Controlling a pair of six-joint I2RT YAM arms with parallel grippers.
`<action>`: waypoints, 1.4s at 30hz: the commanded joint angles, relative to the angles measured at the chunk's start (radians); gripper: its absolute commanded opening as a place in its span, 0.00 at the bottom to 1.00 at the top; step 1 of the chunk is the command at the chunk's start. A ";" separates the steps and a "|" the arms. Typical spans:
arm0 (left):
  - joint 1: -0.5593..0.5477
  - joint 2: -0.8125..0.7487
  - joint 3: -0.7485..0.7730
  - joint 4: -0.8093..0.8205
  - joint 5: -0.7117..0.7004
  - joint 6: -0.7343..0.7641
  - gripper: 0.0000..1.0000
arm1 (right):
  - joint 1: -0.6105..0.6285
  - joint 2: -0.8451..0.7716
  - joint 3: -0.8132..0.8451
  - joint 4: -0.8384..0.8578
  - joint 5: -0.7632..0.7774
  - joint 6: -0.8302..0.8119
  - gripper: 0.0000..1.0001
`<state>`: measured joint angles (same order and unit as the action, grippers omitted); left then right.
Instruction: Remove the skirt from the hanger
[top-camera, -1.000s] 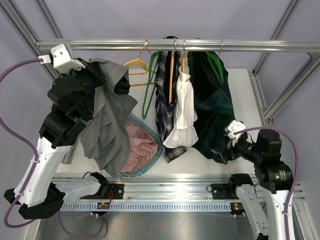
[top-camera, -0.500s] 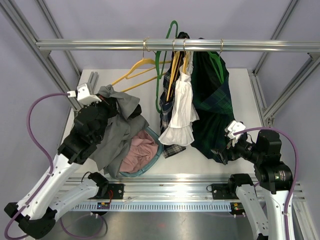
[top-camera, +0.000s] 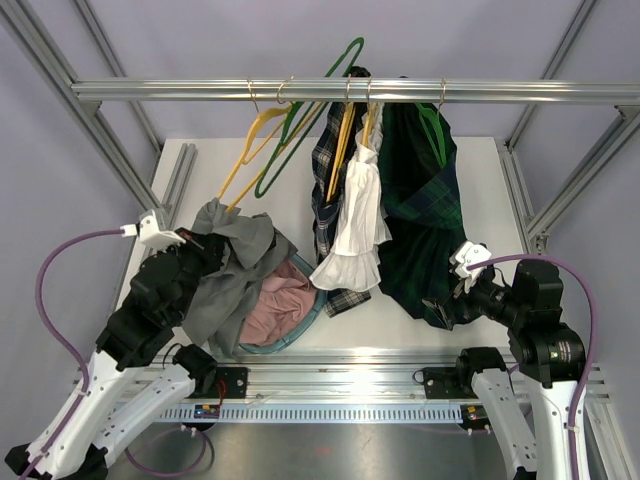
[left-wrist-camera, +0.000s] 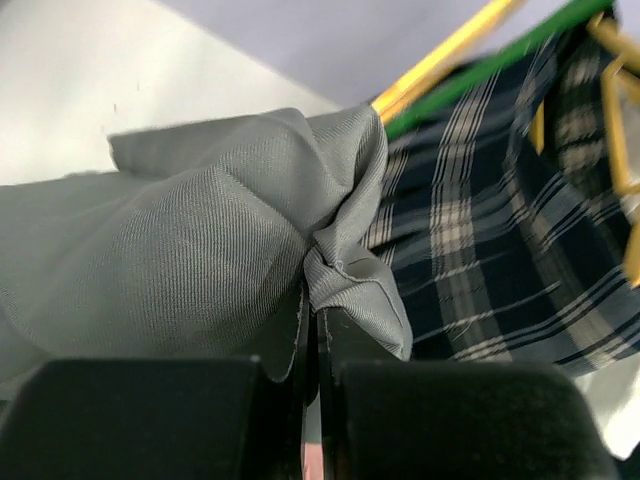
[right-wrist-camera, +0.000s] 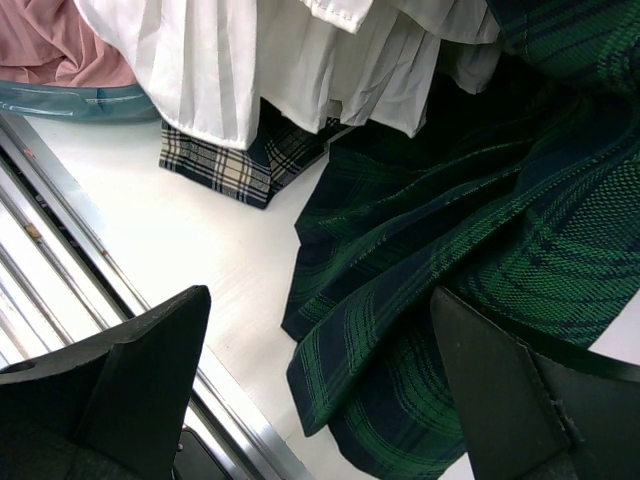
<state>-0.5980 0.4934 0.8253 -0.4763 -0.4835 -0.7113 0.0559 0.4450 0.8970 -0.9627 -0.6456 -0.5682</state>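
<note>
Risk, left: grey skirt (top-camera: 235, 280) droops over the basket (top-camera: 322, 295), with the tip of the yellow hanger (top-camera: 243, 160) apparently touching its top. I judge a snag there could yank it off the rail (top-camera: 500, 92). My left claw (left-wrist-camera: 310, 320): clamped shut on the skirt's fold. My right claw (right-wrist-camera: 320, 300): spread wide, holding nothing.

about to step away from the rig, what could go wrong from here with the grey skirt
1. The yellow hanger runs behind a fold of the grey skirt beside the shut left gripper. If it is caught there, a pull could yank it off the rail.
2. The skirt drapes over the rim of the basket. Released here, it may slide onto the table.
</note>
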 joint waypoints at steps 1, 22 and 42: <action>0.003 0.016 -0.015 -0.100 0.082 -0.069 0.00 | -0.007 -0.003 0.000 0.032 0.003 0.002 0.99; 0.003 0.048 -0.100 -0.254 0.233 -0.214 0.00 | -0.007 -0.006 -0.001 0.033 0.003 0.002 0.99; 0.001 0.227 -0.359 -0.038 0.401 -0.287 0.26 | -0.008 -0.014 -0.001 0.032 0.003 0.001 0.99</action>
<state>-0.5980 0.6941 0.4938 -0.5793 -0.1215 -1.0008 0.0559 0.4393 0.8970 -0.9630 -0.6456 -0.5682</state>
